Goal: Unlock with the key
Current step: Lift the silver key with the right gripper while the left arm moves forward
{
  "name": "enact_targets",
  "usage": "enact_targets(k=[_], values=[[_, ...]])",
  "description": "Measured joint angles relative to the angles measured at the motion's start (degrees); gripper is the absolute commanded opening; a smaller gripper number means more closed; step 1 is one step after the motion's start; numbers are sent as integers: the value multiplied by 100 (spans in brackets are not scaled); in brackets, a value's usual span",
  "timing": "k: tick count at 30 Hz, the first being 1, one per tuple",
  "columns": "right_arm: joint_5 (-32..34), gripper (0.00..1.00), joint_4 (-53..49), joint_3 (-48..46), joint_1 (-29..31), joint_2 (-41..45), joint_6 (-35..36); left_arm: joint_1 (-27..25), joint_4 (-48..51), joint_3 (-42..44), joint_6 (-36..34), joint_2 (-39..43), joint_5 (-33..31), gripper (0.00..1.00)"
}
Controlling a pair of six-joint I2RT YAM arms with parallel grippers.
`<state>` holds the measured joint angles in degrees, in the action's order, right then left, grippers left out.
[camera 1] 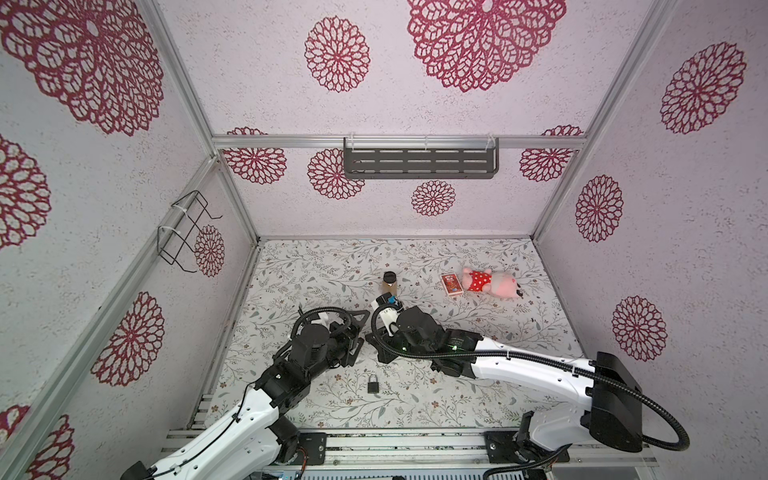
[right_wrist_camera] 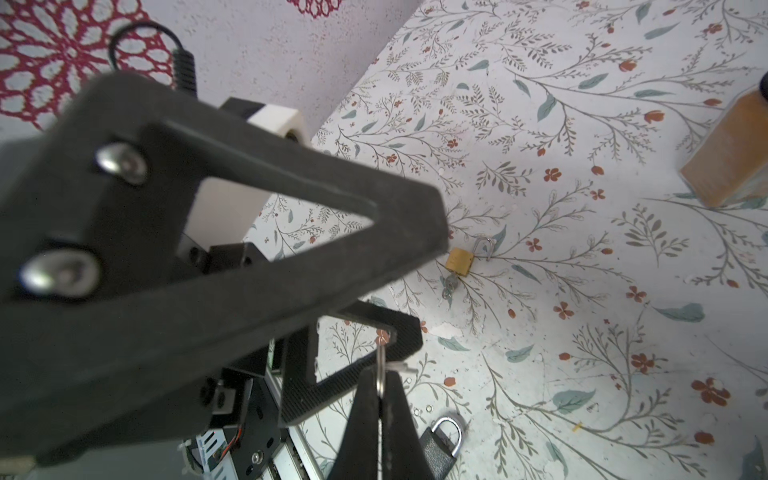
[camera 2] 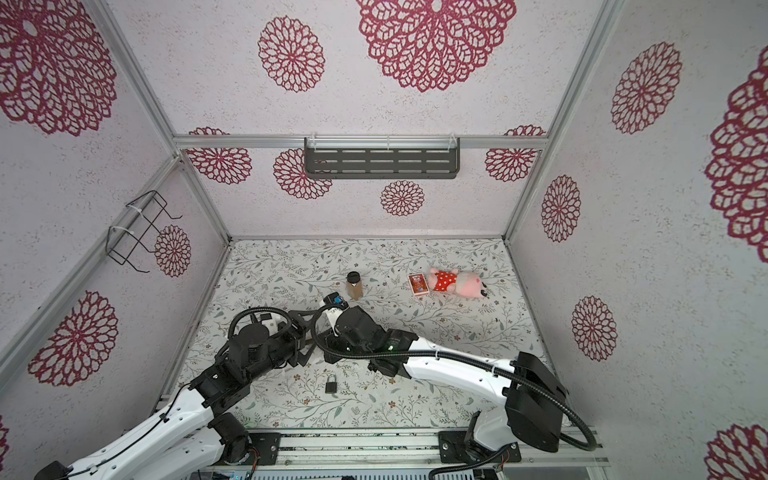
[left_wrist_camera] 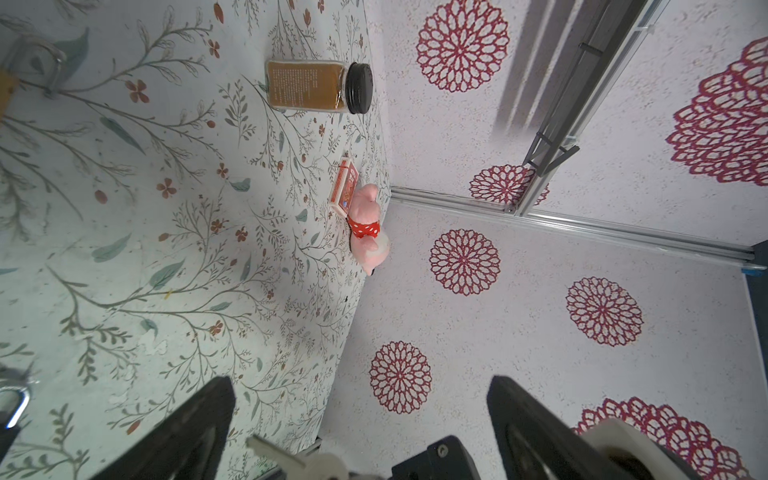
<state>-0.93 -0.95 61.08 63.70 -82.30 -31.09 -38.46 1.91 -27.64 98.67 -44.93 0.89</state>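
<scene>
Meanwhile the right hand (right_wrist_camera: 380, 384) was clamped shut on the key (right_wrist_camera: 381, 359), pinching it by its ring above the desk (right_wrist_camera: 582, 374), while the left hand (left_wrist_camera: 361, 384) stood wide open just beside it, holding nothing. Nearby, the black padlock (camera 1: 372, 384) lay flat on the desk near its front edge, apart from both hands, and a brass padlock (right_wrist_camera: 459, 262) lay farther in

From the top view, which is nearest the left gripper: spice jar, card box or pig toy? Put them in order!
1. Spice jar, just beyond the left gripper.
2. Card box, farther right.
3. Pig toy, farthest right.
</scene>
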Motion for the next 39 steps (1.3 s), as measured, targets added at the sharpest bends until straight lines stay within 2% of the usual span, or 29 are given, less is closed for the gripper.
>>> enact_targets(k=[11,18,21,23,27,30,39], values=[[-385,0,439,83,-20,-52,2,-92,-442,-4,297,-120,-168,95],[-496,0,455,48,-24,-52,4,-94,-468,-7,354,2,-378,85],[-494,0,404,-39,-33,2,4,-94,-446,-7,361,87,-485,75],[-511,0,367,-74,-46,31,4,-94,-426,-7,354,140,-542,73],[-511,0,332,-76,-68,81,4,-94,-313,-39,343,197,-634,63],[-492,0,319,-90,-74,210,7,-94,-267,-52,334,216,-680,50],[-470,0,203,-90,-177,380,39,-94,-120,-87,337,227,-717,25]])
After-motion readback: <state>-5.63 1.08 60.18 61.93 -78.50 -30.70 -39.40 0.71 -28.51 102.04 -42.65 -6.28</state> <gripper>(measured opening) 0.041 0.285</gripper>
